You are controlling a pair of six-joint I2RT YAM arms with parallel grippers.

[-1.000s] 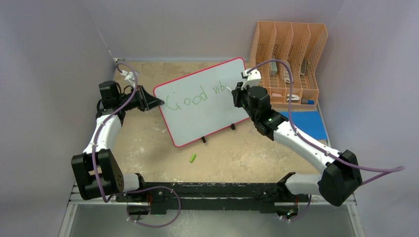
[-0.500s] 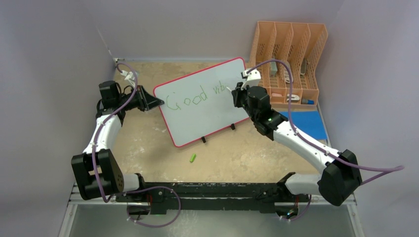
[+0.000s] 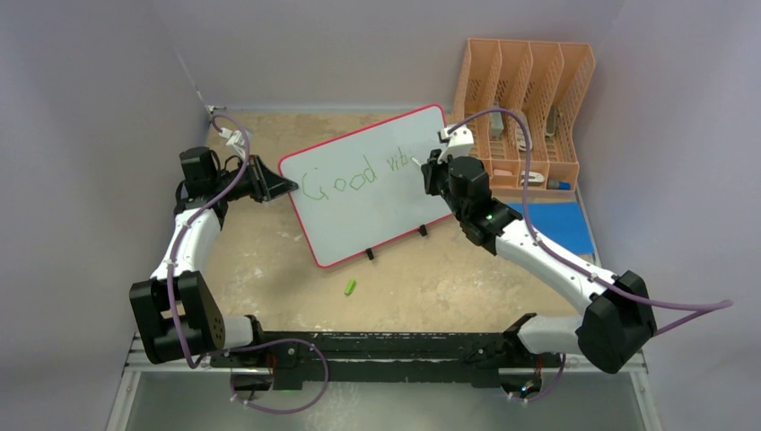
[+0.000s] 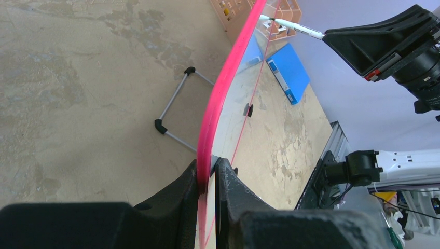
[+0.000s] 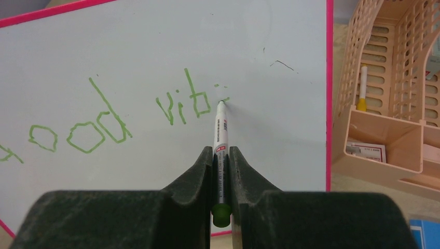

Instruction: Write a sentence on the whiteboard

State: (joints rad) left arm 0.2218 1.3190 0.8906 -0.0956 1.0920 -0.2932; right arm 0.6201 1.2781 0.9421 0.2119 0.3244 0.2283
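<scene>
The whiteboard [image 3: 368, 193], pale with a red rim, stands tilted on small black clip feet at the table's middle. Green letters on it read "Good vib" [image 5: 104, 122], with faint green dots just right of the "b". My left gripper [image 4: 207, 168] is shut on the board's left red rim [image 3: 283, 184]. My right gripper [image 5: 220, 155] is shut on a white marker [image 5: 220, 129] with a green end. The marker's tip touches the board just right of the "b" [image 3: 415, 162]. The marker also shows in the left wrist view [image 4: 290, 27].
A green marker cap [image 3: 350, 287] lies on the table in front of the board. An orange file rack [image 3: 529, 99] with small items stands at the back right. A flat blue rectangle [image 3: 556, 224] lies at the right. A wire stand [image 4: 174, 104] props the board from behind.
</scene>
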